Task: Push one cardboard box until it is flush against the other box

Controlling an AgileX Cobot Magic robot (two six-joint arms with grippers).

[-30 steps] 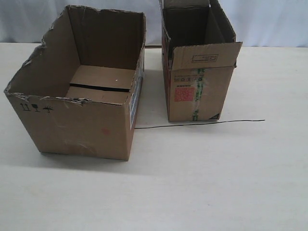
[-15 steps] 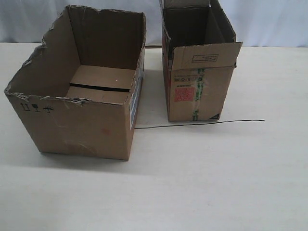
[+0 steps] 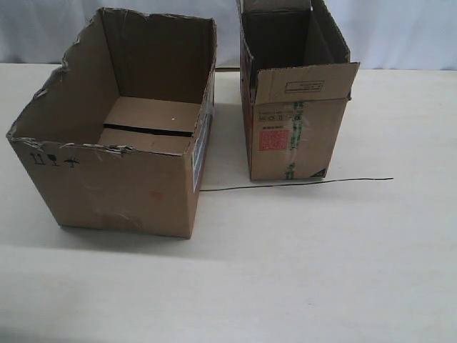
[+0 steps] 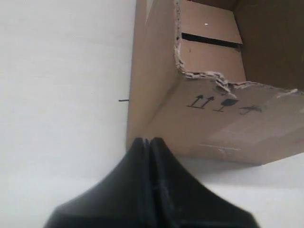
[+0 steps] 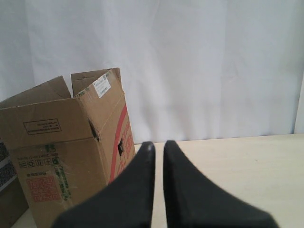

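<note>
Cardboard box (image 3: 121, 168) on table (image 3: 321, 271), left, open, nothing inside; gap to other box (image 3: 296, 121), right, interior dark. Wire (image 3: 300, 184) lies before right box. Wrist views alone show grippers: left gripper (image 4: 147, 142) pressed together near box corner; right gripper (image 5: 158, 145) slightly parted, gripping nothing.

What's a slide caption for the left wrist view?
Shut left gripper poised near the bottom corner of the torn-rimmed cardboard box, handling symbols facing the camera.
</note>
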